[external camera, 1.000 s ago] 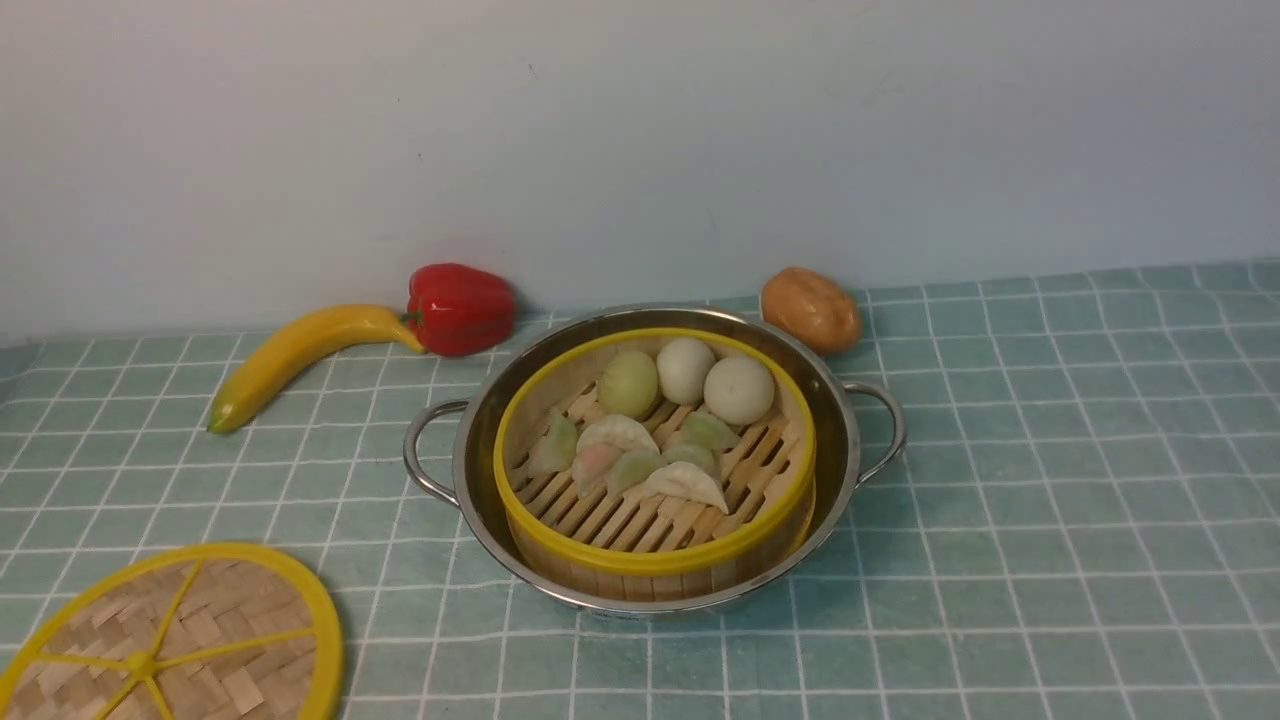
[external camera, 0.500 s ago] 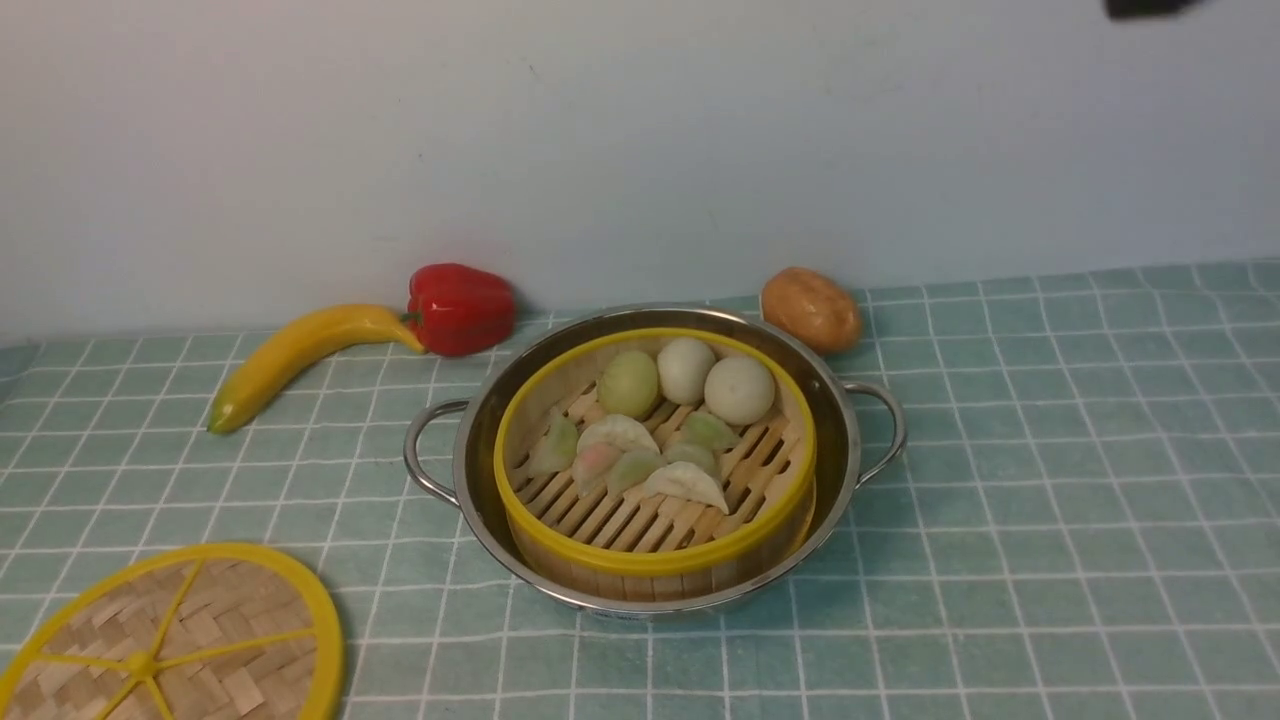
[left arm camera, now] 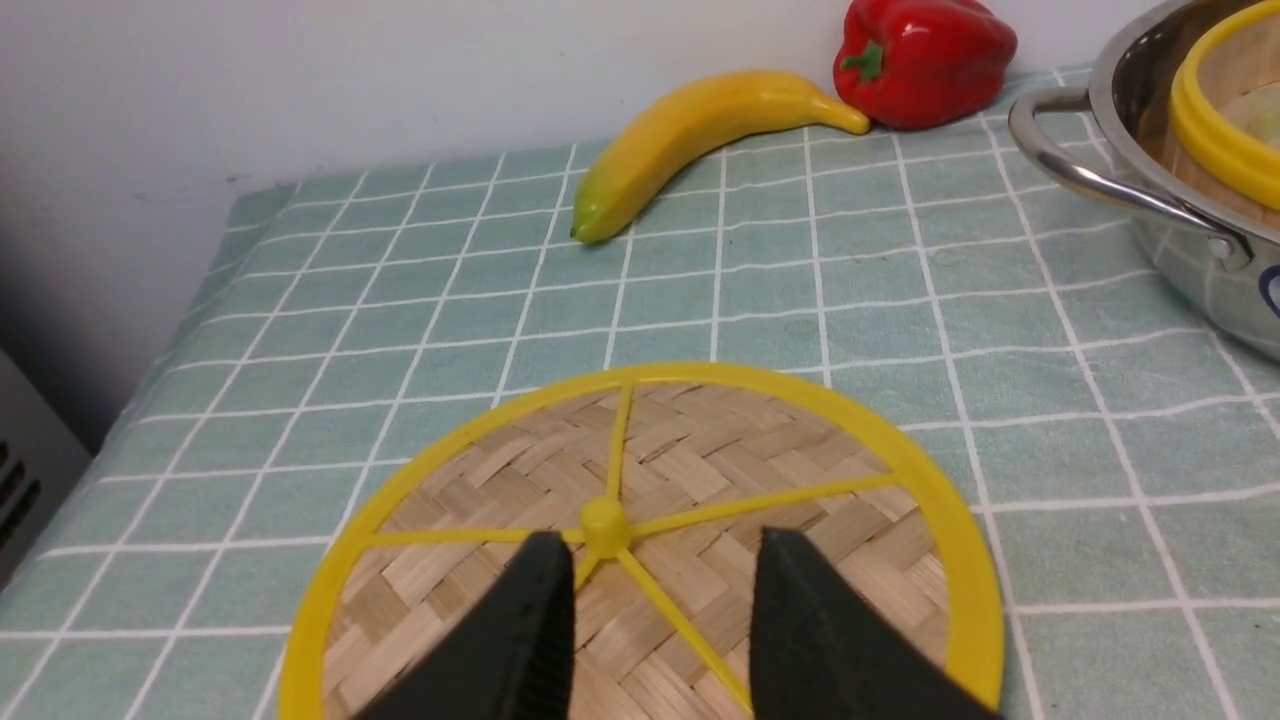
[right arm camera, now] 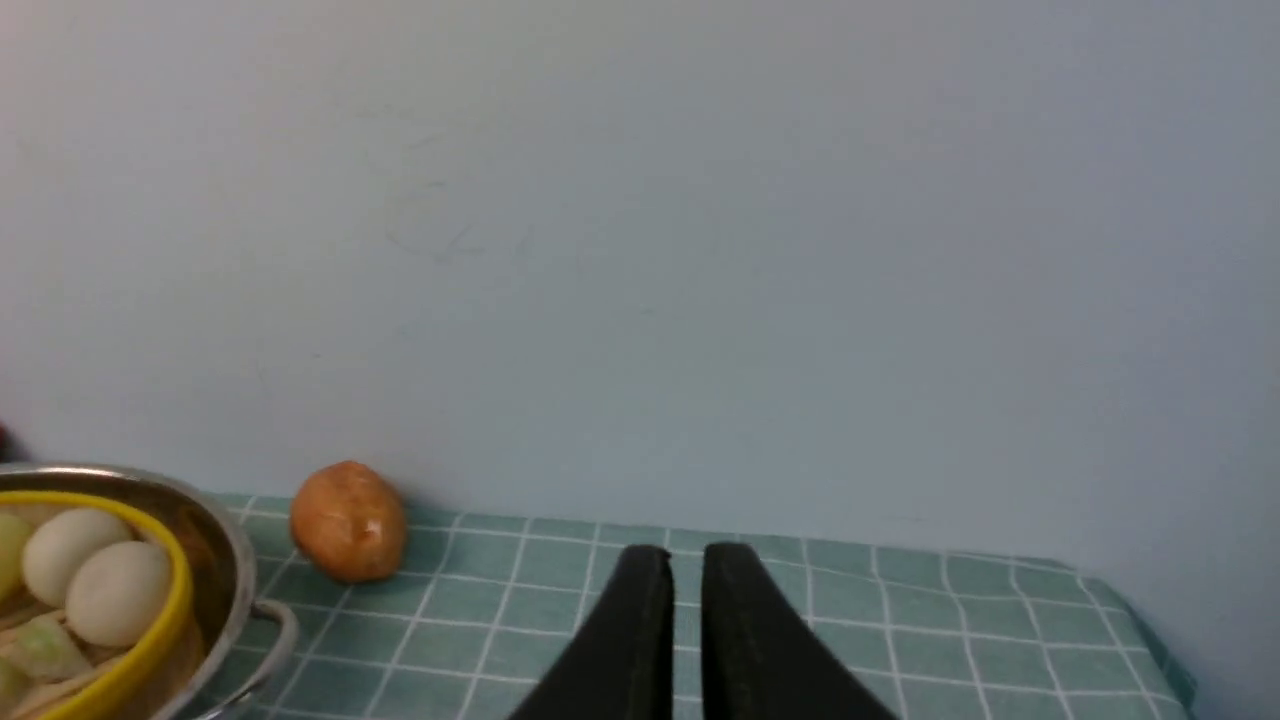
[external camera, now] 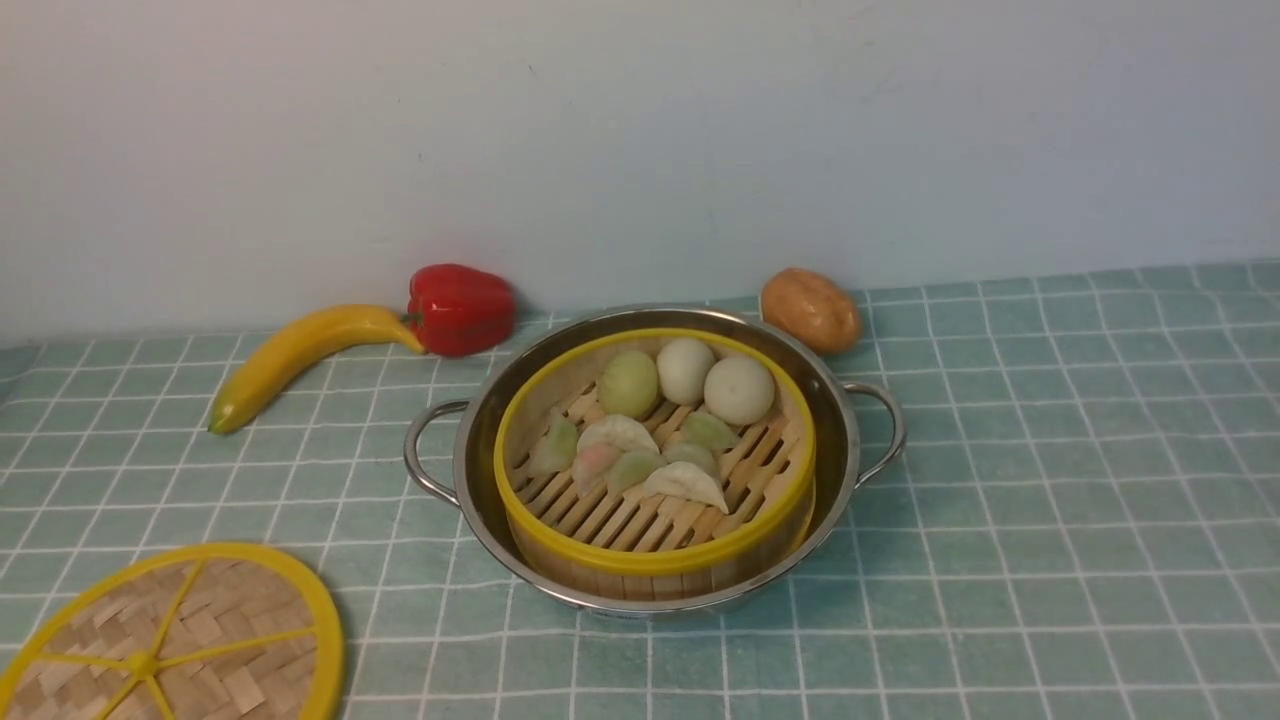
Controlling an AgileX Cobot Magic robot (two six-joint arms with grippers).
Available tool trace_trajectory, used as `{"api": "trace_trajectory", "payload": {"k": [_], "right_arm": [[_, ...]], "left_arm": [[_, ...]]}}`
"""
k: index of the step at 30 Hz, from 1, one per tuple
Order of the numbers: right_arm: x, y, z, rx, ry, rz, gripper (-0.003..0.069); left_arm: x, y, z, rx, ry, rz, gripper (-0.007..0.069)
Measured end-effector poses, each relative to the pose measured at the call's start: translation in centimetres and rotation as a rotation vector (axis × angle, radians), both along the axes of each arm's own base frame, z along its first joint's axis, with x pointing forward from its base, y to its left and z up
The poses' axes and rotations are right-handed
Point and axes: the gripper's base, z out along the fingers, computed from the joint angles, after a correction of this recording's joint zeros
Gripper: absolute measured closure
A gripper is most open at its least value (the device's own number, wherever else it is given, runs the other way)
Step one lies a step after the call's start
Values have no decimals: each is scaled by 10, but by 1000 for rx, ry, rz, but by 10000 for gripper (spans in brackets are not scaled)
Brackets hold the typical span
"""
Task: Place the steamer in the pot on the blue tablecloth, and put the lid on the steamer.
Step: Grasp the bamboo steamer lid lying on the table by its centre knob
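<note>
steamer point(external camera: 650, 560): sits in the pot point(external camera: 835, 430), mid tablecloth point(external camera: 1050, 500)
lid point(external camera: 180, 640): flat, near left
left claw point(left arm camera: 662, 545): spread over lid hub, empty
right claw point(right arm camera: 687, 552): barely parted, empty
risk: thin lid could slip the pinch, land crooked

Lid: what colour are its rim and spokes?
Yellow, over tan woven bamboo; the left wrist view shows the lid best.

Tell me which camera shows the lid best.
The left wrist view: the lid fills it close up, hub, spokes and weave clear, its near edge cut off at the bottom of the picture. The front view catches it in the bottom left corner, partly cut off. The right wrist view misses it.
</note>
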Motion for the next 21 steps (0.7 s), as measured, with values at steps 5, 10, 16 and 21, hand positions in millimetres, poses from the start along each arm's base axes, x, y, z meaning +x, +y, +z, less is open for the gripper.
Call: {"api": "trace_trajectory", "payload": {"k": [5,10,16,21], "right_arm": [[-13,0,-53,6,-55,-10,554],[-16,-1,-87,18,-19,-11,531],[-18,-4,-98,77,87,-49,512],[-18,-4,-103,141,136,-63,497]], "left_arm": [[0,0,0,0,0,0,382],[0,0,0,0,0,0,382],[0,0,0,0,0,0,382],[0,0,0,0,-1,0,382]]}}
